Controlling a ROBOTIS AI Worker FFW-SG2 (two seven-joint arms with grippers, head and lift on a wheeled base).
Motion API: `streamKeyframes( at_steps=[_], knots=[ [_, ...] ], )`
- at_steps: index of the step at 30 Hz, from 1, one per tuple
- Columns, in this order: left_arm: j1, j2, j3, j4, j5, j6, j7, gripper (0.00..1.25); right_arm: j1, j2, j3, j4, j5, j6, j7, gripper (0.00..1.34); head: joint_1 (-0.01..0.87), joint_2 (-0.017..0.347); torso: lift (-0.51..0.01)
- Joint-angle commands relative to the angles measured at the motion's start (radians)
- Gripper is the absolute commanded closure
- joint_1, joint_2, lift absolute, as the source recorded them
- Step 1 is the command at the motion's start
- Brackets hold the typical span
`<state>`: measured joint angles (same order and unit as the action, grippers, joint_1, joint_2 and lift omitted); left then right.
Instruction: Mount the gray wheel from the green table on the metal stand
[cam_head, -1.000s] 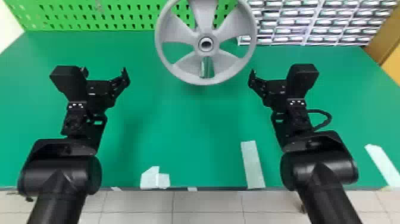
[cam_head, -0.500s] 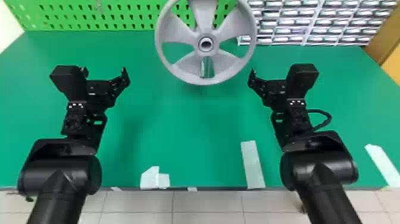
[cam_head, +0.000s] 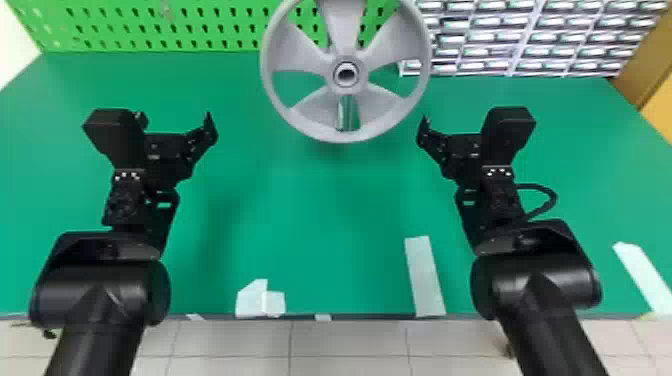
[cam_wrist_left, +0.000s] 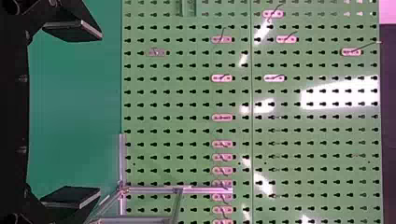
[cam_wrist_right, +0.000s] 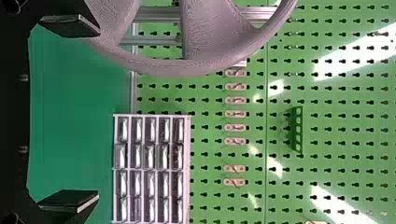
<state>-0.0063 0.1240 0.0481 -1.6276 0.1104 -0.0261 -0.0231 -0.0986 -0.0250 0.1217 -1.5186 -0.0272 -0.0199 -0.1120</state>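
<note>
Wheel (cam_head: 306, 57) is sitting upper middle in the head view, seemingly mounted on the metal stand (cam_wrist_right: 156, 15); you're holding both jaws apart, empty, probably needing nothing more.

Left hand (cam_head: 174, 120), right hand (cam_head: 458, 121) well apart, fingers (cam_wrist_left: 72, 29) spread wide

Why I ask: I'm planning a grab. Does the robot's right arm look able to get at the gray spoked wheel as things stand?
Likely yes: the black right gripper is open and empty, and nothing visible lies between it and the wheel, though depth is hard to judge.
</note>
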Motion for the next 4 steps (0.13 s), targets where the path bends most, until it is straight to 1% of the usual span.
streamKeyframes(
  at_steps=[1,4],
  knots=[
    [-0.001,0.0,0.001,0.0,0.0,0.0,0.0,0.12,-0.001,0.001,0.0,0.0,0.0,0.0,0.0,0.08,0.867,0.052,-0.1],
    [-0.001,0.0,0.001,0.0,0.0,0.0,0.0,0.12,-0.001,0.001,0.0,0.0,0.0,0.0,0.0,0.08,0.867,0.052,-0.1]
  ],
)
